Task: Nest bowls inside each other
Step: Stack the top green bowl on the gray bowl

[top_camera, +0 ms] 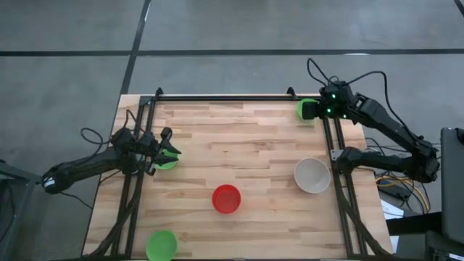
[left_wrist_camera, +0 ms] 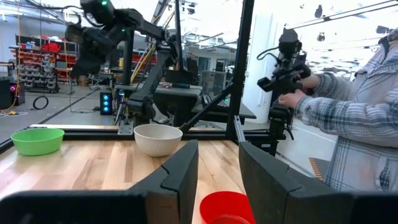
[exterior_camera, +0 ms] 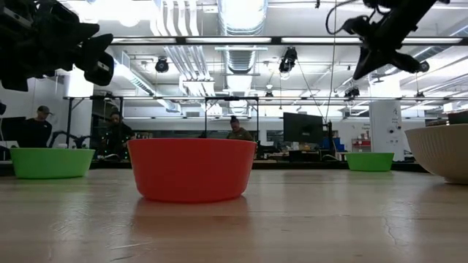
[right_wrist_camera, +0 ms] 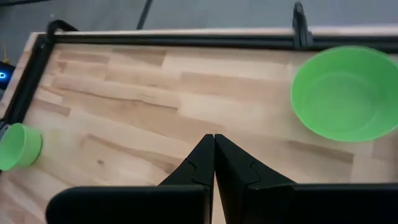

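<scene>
Hovering with parted, empty fingers, the left gripper point(top_camera: 168, 151) could tip the small round bright-green plastic bowl point(top_camera: 166, 162) below it by descending off-centre, while the right gripper point(top_camera: 317, 110) moves pinched shut, holding nothing.

Pretty clearly a robotics lab or open-plan research workshop, not anybody's home. The ceiling point(exterior_camera: 241, 29) is bare industrial stuff: exposed ducts, pipes and long strip lights. The floor point(top_camera: 65, 80) is plain grey concrete with dark seams. Beyond the butcher-block table point(top_camera: 239, 145) there's a row of desks with a monitor point(exterior_camera: 303, 128) and people sitting point(exterior_camera: 235, 128) at them. In the left wrist view a person in a plaid shirt point(left_wrist_camera: 354, 118) handles a black robot arm, and red storage shelving point(left_wrist_camera: 40, 59) stands far back.
</scene>
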